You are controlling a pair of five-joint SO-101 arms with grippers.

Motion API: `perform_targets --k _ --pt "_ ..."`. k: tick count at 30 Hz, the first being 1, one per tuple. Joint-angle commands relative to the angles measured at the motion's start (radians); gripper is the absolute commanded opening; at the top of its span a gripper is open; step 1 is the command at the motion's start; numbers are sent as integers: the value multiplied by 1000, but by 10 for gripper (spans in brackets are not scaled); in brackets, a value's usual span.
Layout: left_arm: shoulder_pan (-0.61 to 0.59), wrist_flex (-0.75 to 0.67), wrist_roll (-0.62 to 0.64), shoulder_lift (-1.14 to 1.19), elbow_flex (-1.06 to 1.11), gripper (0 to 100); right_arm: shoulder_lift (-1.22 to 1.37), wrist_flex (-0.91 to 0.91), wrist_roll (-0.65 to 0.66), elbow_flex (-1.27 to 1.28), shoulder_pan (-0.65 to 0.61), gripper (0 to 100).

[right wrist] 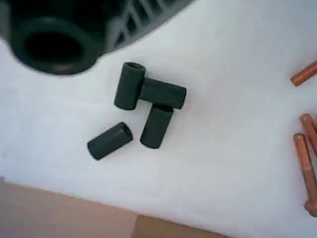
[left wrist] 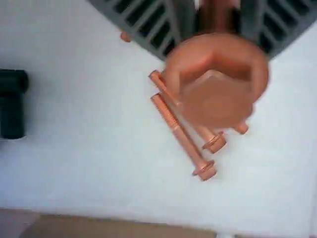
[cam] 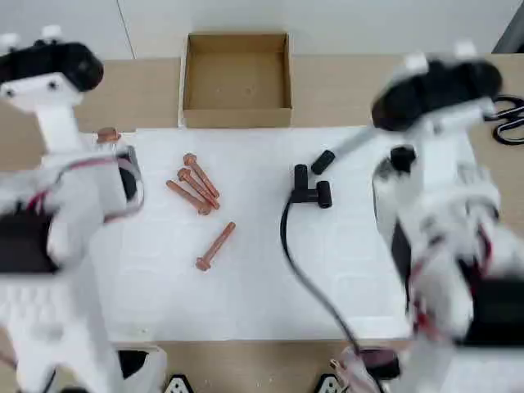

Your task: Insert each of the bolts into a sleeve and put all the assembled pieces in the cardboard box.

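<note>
Now: bolt and sleeve each gripped, not yet mated.
Left end effector [left wrist: 218, 15] pinches the held bolt [left wrist: 215, 82], head toward its wrist camera and shank running back between the jaws. Right end effector [right wrist: 96, 22] pinches the held sleeve [right wrist: 52, 44], bore facing its camera. The two look well apart across the white mat [cam: 254, 286], so their axes will likely need aligning. Beyond lie loose bolts [cam: 196, 184] nearer the left arm and loose sleeves [cam: 309, 190] nearer the right. Farthest is the cardboard box [cam: 237, 117] on the counter [cam: 344, 82]. Wrist views give grasps and axes; the high view gives the spacing.

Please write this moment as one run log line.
left gripper: holds bolt | right gripper: holds sleeve | loose bolts: four on mat | cardboard box: empty
</note>
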Motion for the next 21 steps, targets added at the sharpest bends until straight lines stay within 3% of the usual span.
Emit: perform_targets --k 1,4,10,16,21 --pt "64 -2 9 -132 39 6 -151 -2 9 153 -1 4" --pt "92 -44 11 -203 147 6 -254 -84 9 356 -2 4" --pt "95 -255 89 -339 417 6 -414 -447 0 804 -8 4" --pt "97 -453 118 -488 633 6 -634 -676 -2 1122 -166 5" --pt "97 -526 118 -540 754 6 -839 -826 2 1364 -274 5"
